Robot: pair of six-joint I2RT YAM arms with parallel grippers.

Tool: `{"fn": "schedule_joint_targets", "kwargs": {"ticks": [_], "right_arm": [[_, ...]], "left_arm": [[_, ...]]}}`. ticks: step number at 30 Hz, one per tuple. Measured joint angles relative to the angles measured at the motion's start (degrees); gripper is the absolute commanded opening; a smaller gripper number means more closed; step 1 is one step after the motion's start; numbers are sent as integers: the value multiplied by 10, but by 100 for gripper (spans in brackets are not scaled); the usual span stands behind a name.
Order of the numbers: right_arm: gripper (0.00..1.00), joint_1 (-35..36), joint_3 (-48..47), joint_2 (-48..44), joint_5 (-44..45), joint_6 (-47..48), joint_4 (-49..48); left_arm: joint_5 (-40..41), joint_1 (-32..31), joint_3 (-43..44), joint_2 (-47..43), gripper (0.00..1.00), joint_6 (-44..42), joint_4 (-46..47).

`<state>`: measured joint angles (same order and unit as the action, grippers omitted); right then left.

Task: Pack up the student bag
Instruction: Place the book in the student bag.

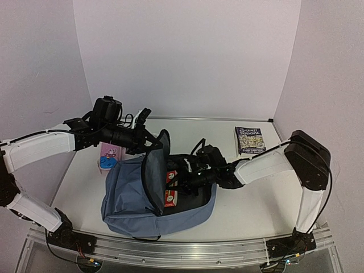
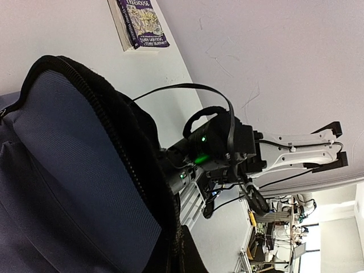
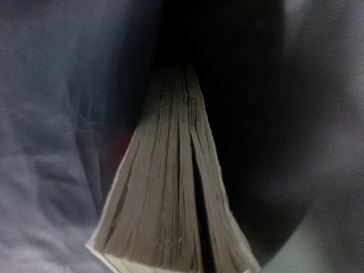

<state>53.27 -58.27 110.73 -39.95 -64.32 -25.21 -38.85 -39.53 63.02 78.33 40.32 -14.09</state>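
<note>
A book [image 3: 170, 199], pinched in the right fingers [image 1: 186, 177], sat partway inside the student bag [image 1: 128, 196], held open by clamped left fingers [image 1: 149, 143] at upper left; release likely next.

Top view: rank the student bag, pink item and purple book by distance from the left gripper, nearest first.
1. student bag: its raised flap meets the left gripper.
2. pink item: at the bag's left.
3. purple book: far right.

Colours shown: student bag [image 1: 131, 199], dusty-blue fabric with black zip edging and black lining; red-and-white book [image 1: 170, 187], grey-beige page edges; second book [image 1: 250, 140], dark purple cover with pale speckled picture; pouch [image 1: 110, 154], pink with a blue patch; arms [image 1: 40, 149], white links and black joints; table [image 1: 244, 210], white.
</note>
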Motion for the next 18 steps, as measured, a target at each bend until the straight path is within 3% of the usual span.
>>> {"fn": "schedule_joint_targets", "kwargs": {"ticks": [2,7,12,15,18], "right_arm": [[2,12,-20,22,8,9,-2],[32,24,-41,53,32,37,2],[64,28,-62,53,125,97,101],[69,28,-67,42,182,129,157],[69,28,-71,17,230,152,206]], "left_arm": [[0,0,0,1,0,0,1],[2,0,0,1,0,0,0],[26,0,0,1,0,-1,-18],[48,2,0,1,0,-2,-42],[63,4,0,1,0,-1,-57]]}}
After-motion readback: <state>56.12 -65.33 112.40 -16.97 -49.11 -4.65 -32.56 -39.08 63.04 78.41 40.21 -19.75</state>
